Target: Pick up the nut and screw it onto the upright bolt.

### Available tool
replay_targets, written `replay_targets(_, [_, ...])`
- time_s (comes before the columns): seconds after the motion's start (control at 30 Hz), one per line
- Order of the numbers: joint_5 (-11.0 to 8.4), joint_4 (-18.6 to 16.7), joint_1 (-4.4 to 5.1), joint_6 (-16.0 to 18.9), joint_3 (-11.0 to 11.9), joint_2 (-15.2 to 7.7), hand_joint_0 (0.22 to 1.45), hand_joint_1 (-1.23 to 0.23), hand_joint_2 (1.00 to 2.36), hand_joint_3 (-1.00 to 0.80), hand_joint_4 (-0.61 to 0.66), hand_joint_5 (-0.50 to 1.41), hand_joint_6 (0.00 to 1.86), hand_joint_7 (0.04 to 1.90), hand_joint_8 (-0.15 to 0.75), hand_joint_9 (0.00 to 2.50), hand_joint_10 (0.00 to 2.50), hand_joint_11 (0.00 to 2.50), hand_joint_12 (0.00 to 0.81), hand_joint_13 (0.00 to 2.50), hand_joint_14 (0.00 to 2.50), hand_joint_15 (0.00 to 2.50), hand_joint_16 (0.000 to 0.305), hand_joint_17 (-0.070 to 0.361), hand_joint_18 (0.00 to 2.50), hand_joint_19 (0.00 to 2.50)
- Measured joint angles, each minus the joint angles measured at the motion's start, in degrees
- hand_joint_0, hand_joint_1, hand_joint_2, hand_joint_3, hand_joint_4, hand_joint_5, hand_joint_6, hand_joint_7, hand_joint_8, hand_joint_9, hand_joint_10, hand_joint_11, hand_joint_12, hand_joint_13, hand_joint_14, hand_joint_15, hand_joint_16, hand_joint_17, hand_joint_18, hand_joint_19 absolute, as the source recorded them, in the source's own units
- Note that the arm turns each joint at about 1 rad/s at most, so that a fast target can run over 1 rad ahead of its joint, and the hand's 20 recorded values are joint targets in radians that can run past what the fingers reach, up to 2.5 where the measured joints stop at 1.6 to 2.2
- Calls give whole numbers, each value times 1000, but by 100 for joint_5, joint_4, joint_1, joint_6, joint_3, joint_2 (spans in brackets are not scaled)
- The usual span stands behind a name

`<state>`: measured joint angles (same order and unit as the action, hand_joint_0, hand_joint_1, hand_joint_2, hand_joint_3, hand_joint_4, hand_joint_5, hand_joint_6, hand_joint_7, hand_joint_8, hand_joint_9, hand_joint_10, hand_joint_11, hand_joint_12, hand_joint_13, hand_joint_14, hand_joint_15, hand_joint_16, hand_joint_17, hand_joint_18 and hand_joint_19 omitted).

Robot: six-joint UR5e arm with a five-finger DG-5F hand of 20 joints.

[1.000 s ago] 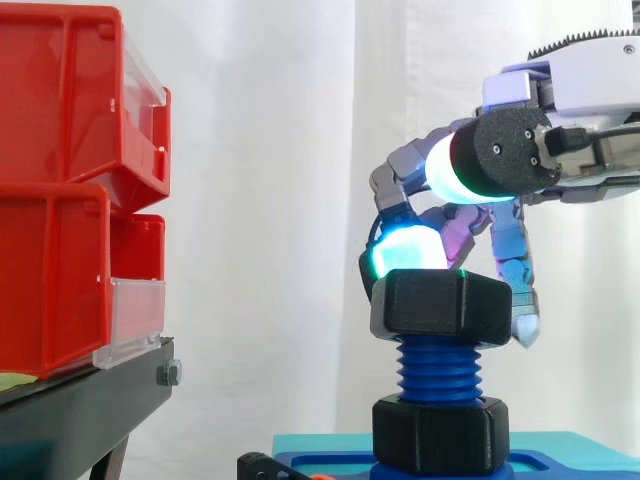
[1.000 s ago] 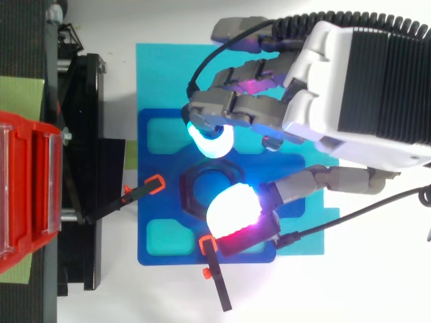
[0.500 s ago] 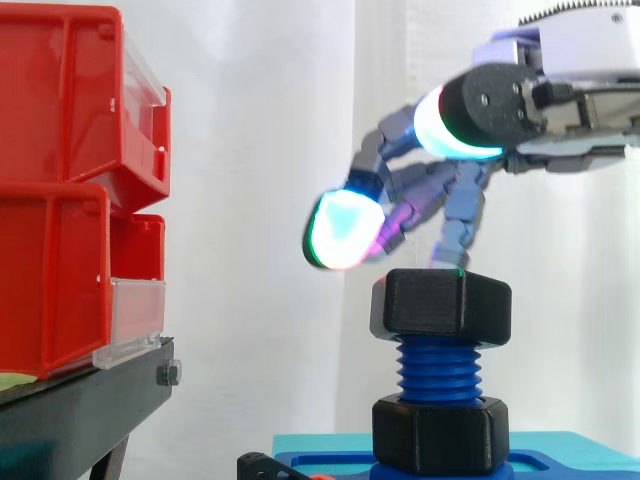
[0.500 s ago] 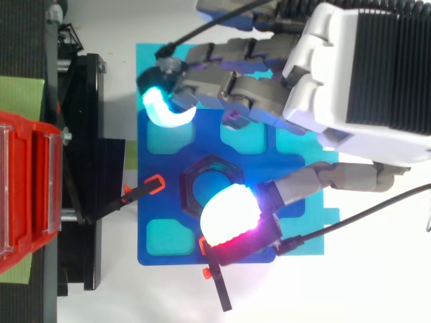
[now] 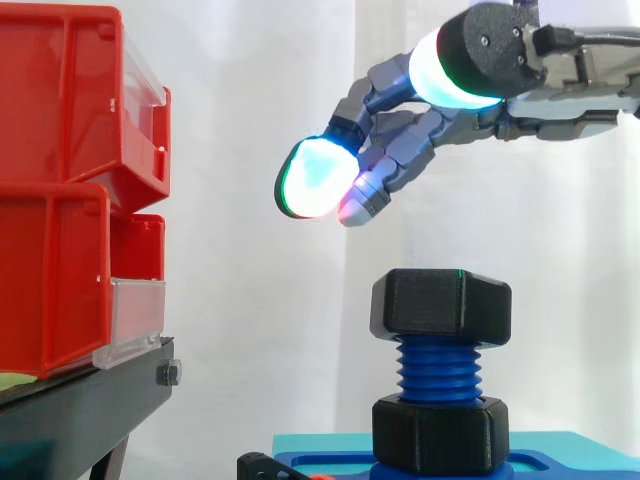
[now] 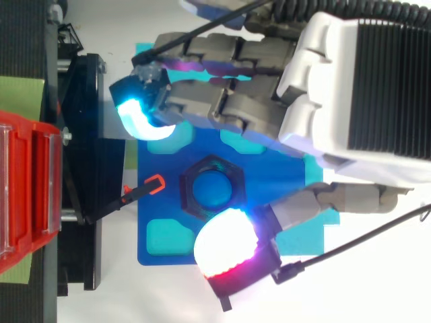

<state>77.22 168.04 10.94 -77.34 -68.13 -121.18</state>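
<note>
From the side, the hand hangs clear above the nut, fingers stretched out, holding nothing. The nut sits high on the threaded bolt. From above, both stand at the middle of the blue plate.

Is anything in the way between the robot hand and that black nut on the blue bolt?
Nothing visible. The robot hand hovers open above the nut with only air between them. The nut already sits atop the upright bolt.

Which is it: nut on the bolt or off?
On. The nut sits level atop the upright bolt, blue threads showing beneath it; the open hand hangs above, apart.
</note>
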Motion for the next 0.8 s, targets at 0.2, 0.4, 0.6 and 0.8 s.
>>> replay_targets(0.2, [-12, 58, 82, 52, 1, -2, 483, -186, 1000, -500, 162, -182, 500, 535, 182, 467, 0, 0, 251, 141, 0, 0, 34, 76, 0, 0])
replay_targets(0.4, [-28, 217, 123, 144, 0, -2, 476, -166, 1000, -500, 100, -211, 500, 511, 157, 256, 0, 0, 248, 12, 0, 0, 35, 78, 0, 0])
replay_targets(0.6, [-25, 260, 127, 200, -81, 1, 474, -162, 1000, -500, 101, -210, 500, 514, 161, 249, 0, 0, 253, 6, 0, 0, 35, 79, 0, 0])
replay_targets(0.8, [-26, 93, 128, 308, -282, -1, 475, -142, 1000, -500, 102, -211, 500, 519, 157, 206, 0, 0, 260, 0, 0, 0, 35, 79, 0, 0])
